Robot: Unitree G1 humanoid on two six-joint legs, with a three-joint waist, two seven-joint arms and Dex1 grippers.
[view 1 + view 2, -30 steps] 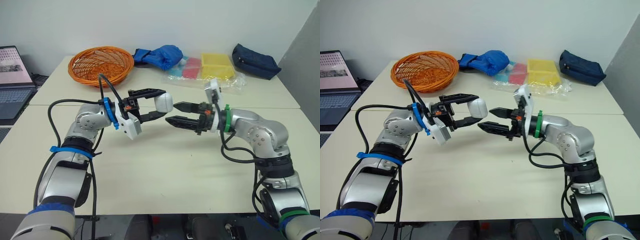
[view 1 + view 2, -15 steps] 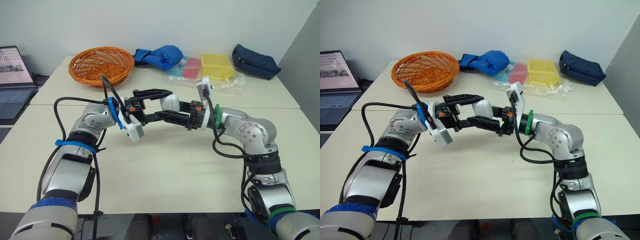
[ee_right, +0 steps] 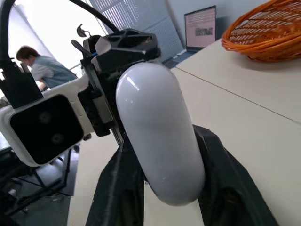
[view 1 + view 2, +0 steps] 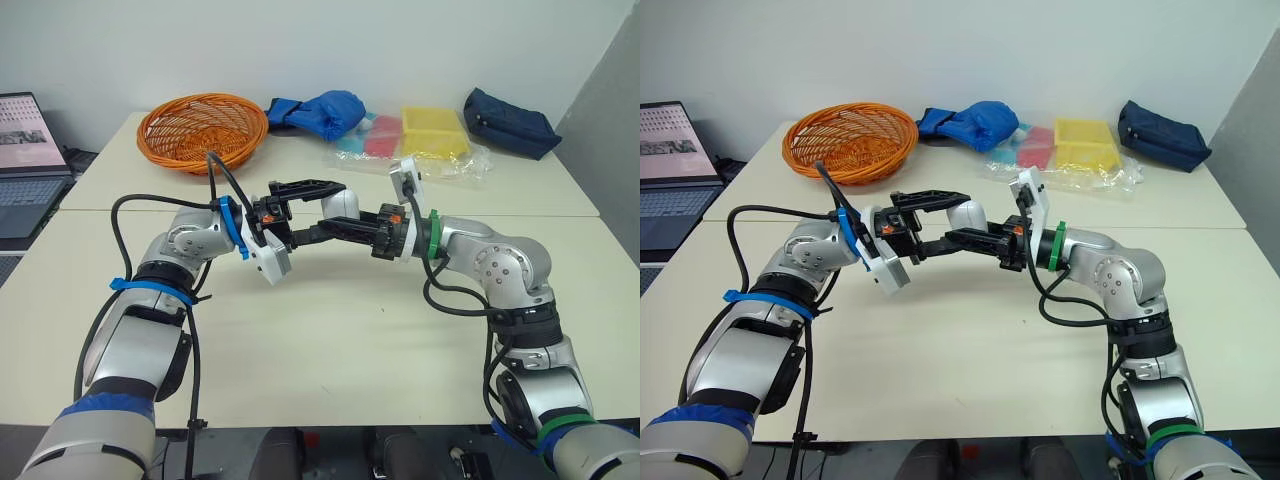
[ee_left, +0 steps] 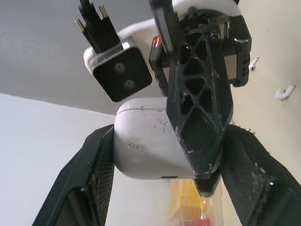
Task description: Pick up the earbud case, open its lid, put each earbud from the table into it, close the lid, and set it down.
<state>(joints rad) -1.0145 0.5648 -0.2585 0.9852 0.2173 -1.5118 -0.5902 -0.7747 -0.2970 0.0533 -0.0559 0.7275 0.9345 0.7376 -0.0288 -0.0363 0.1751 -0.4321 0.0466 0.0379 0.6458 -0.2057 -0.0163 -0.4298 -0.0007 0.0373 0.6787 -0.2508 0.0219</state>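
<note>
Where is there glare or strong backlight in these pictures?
Right wrist view: a bright highlight streaks the white earbud case, and the background behind the person is washed out white. Left wrist view: the case looks dull, shaded, without highlight. Left eye view: even, soft light on the table, no glare.

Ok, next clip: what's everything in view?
earbud case: 1, white, held above the table
earbuds: 2, white, loose on table
basket: 1, orange, table's far left
cloth bag: 1, blue, beside basket
pouch: 1, navy, far right
plastic bag: 1, clear, yellow, red and blue packs inside
laptop: 1, dark, left of table
person: 1, background
left end effector: 1, black, shut on case
right end effector: 1, black, shut on case, opposite side
</note>
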